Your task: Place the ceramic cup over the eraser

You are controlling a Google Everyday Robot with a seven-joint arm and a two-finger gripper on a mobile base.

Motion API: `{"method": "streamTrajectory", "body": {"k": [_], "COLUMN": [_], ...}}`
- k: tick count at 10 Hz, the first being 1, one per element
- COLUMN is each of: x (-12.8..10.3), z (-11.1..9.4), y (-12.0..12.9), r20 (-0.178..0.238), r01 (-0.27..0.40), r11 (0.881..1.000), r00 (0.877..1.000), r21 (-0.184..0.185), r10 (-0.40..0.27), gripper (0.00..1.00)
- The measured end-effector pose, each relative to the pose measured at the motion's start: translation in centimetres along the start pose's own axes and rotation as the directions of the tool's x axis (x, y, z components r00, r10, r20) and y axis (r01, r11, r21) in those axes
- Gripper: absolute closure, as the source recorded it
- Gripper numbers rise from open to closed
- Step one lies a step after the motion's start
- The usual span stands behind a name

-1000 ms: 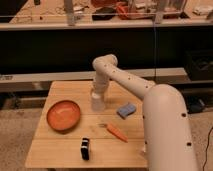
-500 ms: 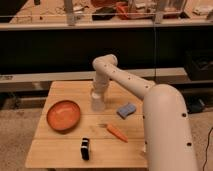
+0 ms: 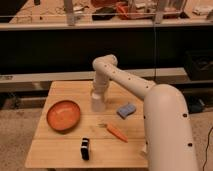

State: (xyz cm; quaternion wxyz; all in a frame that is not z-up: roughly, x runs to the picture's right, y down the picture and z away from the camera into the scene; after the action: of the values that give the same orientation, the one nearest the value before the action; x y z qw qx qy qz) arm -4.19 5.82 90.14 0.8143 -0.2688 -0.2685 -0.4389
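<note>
Warm dim light from above; soft blur throughout. Gripper (image 3: 98, 96) over mid-bench (image 3: 60, 150), faint shadows; far shelves dark.

A white robot arm (image 3: 150, 100) reaches across a light wooden table (image 3: 60, 150); its gripper (image 3: 98, 93) grasps the top of a small plain white tapered ceramic cup (image 3: 98, 103) standing near the table's middle. A round orange bowl (image 3: 63, 115) lies left of the cup. A blue sponge-like block (image 3: 126, 110) lies to the right, an orange carrot (image 3: 117, 132) nearer the front, and a small black rectangular object (image 3: 85, 148) at the front edge.
</note>
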Motion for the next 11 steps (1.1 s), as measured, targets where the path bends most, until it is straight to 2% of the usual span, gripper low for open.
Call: {"method": "streamTrajectory", "body": {"k": [11], "x": [-0.62], "z": [0.23], "y": [0.44], "r20": [-0.002], "r01": [0.029], "r11": [1.0], "r00": [1.0], "r21": [-0.011], "r10": [-0.029], "gripper": [0.94]}}
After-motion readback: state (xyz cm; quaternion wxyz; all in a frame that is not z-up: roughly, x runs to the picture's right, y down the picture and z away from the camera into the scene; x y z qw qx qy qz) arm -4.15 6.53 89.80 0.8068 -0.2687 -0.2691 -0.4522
